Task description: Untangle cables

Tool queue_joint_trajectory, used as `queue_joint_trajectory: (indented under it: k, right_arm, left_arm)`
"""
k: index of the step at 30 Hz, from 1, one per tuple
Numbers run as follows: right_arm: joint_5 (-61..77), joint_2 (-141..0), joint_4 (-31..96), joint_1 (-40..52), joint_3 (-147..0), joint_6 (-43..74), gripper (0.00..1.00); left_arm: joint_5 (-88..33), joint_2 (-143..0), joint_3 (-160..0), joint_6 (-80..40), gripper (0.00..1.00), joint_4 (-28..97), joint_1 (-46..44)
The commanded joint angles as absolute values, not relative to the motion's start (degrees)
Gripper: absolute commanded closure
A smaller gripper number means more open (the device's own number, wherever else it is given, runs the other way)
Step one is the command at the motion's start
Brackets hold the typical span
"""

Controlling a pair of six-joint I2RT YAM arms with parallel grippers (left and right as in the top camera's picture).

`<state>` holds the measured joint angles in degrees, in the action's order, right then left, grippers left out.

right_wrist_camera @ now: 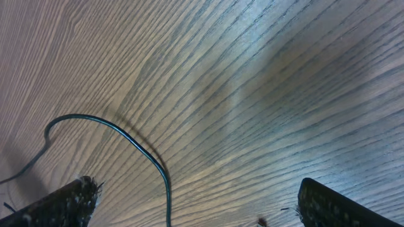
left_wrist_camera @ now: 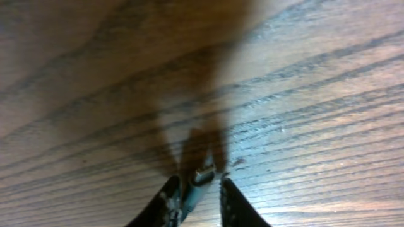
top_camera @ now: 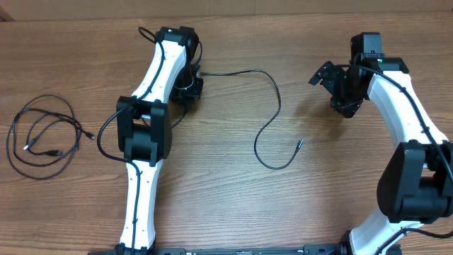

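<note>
While left tool (left_wrist_camera: 197,186) straddles sinuous black cable (top_camera: 277,88), right tool (right_wrist_camera: 192,197) apart, grained wood table (top_camera: 212,205).

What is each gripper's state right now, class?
Left gripper: slightly open around a cable plug.
Right gripper: open, holding nothing.

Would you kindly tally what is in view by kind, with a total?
Black cables: 2 (coiled cable, stretched cable)
Robot arms: 2 (left arm, right arm)
Total: 4
</note>
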<state>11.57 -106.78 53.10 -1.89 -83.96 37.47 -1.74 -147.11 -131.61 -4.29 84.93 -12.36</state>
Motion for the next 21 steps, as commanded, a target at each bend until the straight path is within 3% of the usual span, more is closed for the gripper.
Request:
queue_joint_trajectory:
  k: [1,5,11,21]
  right_arm:
    - [11.0,-106.3,52.8,-1.9,-83.6,37.5,0.0]
    - [11.0,-106.3,52.8,-1.9,-83.6,37.5,0.0]
    - [11.0,-106.3,52.8,-1.9,-83.6,37.5,0.0]
    - [11.0,-106.3,52.8,-1.9,-83.6,37.5,0.0]
  left_arm:
    - [-2.3,-145.0,-131.2,-3.8,0.75,85.3,-12.8]
    - [-2.4,-145.0,-129.7,-3.8,0.76,86.3,-12.8]
    - [-5.2,-145.0,-124.5,-3.8,0.95,83.4,-12.8]
    - [-35.1,-145.0,-120.0,1.4,0.96,79.6,-17.4]
